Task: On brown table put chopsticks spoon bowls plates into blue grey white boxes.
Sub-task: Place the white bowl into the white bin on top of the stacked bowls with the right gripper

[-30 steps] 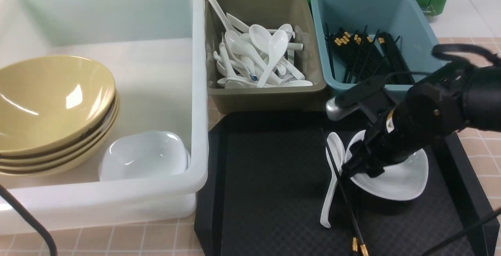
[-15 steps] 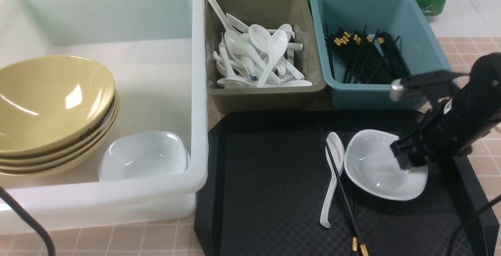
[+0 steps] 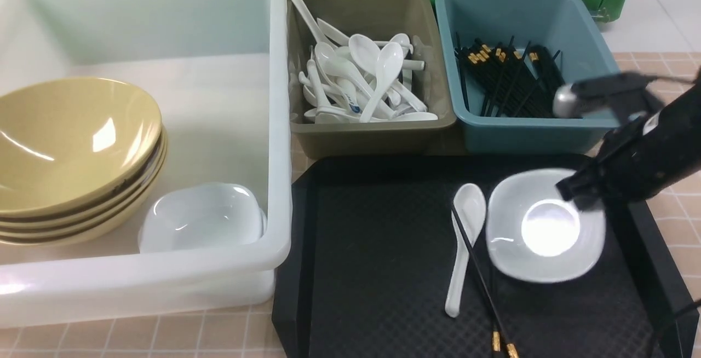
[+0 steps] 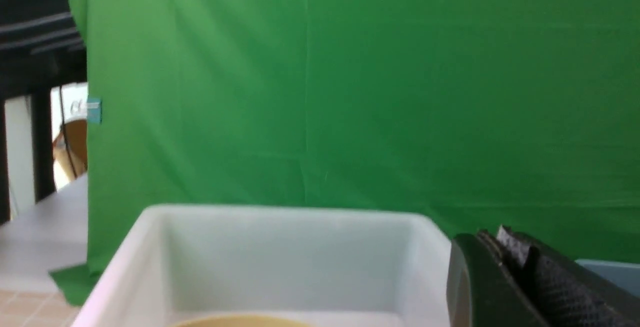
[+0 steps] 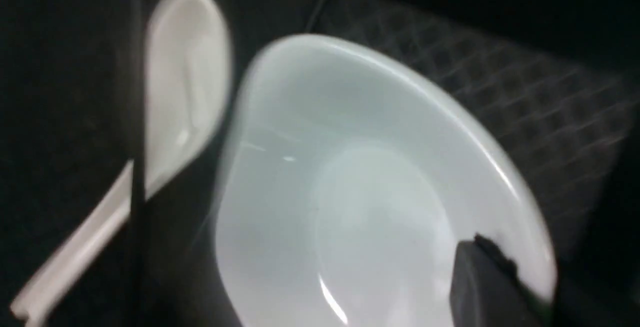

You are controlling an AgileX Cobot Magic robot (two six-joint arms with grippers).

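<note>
In grey bin [image 3: 372, 140] — spoon [image 3: 347, 94] print illegible; right jaws pinch plate [image 3: 520, 257].

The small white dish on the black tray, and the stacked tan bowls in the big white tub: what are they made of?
Small white rounded-square dish: glossy glazed ceramic or melamine; a bright light patch mirrors in its well. Stacked mustard-tan bowls: same call, sharp glossy highlights, dark rim line. Looks alone cannot tell which.
</note>
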